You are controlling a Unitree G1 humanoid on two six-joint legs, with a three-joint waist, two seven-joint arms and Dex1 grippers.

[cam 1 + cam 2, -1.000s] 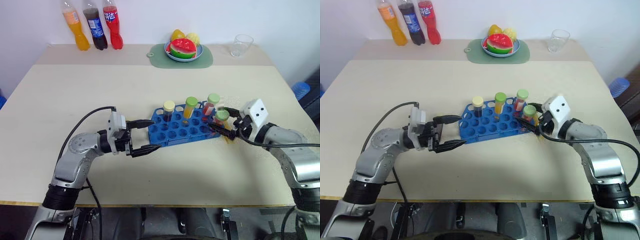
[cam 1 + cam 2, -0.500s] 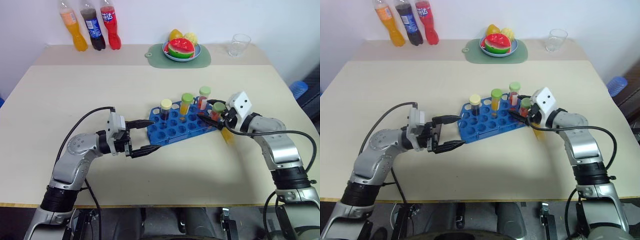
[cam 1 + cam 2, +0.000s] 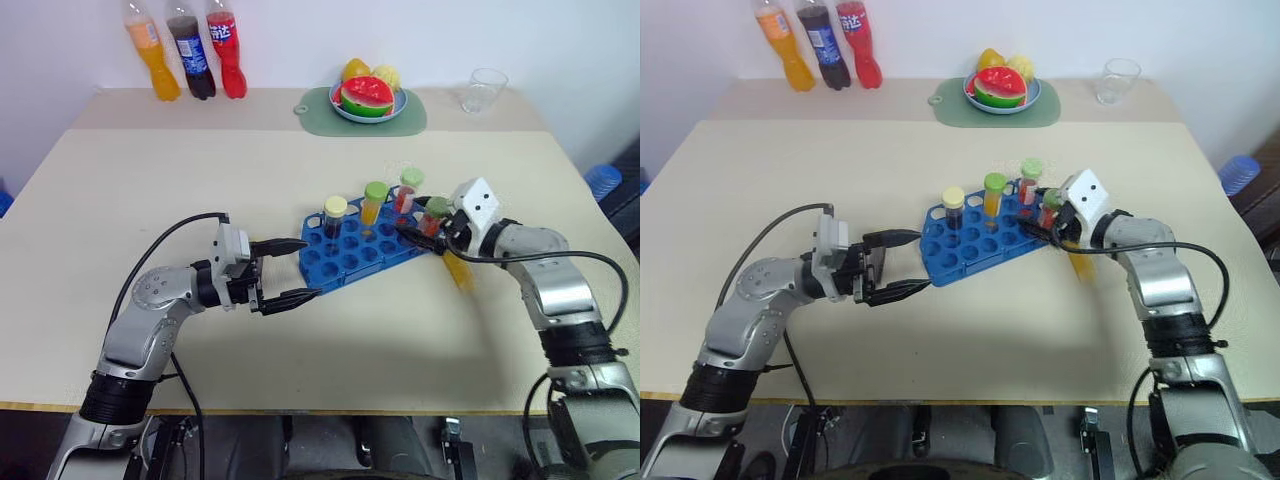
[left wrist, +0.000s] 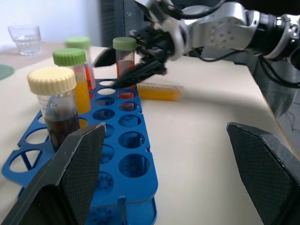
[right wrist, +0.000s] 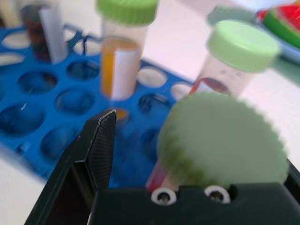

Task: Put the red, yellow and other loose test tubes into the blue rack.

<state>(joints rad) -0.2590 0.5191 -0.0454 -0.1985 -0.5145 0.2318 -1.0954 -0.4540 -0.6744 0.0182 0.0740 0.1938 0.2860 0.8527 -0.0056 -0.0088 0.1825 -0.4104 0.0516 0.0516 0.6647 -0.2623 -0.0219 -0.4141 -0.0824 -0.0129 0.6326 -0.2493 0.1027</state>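
The right gripper (image 3: 424,228) straddles a green-capped red tube (image 4: 124,58) over the blue rack (image 3: 352,256) at mid-table (its right end). Misaligned, it could jam and drag the rack. The left gripper (image 3: 292,270), spread wide, flanks the rack's left end.

- Blue rack (image 3: 352,252): bright blue plastic, rectangular, grid of round holes; lies mid-table, skewed, long axis running from 8 o'clock to 2 o'clock.
- Dark tube, cream cap (image 3: 334,216): upright in the rack's far row, toward 9 o'clock.
- Orange tube, green cap (image 3: 373,203): upright, next along toward 3 o'clock.
- Red tube, pale green cap (image 3: 407,189): upright at the rack's 2 o'clock corner.
- Red tube, green cap (image 3: 432,217): upright over the rack's 3 o'clock end; whether seated cannot be told.
- Yellow tube (image 3: 457,270): lying flat on the table, just off the rack at 4 o'clock.
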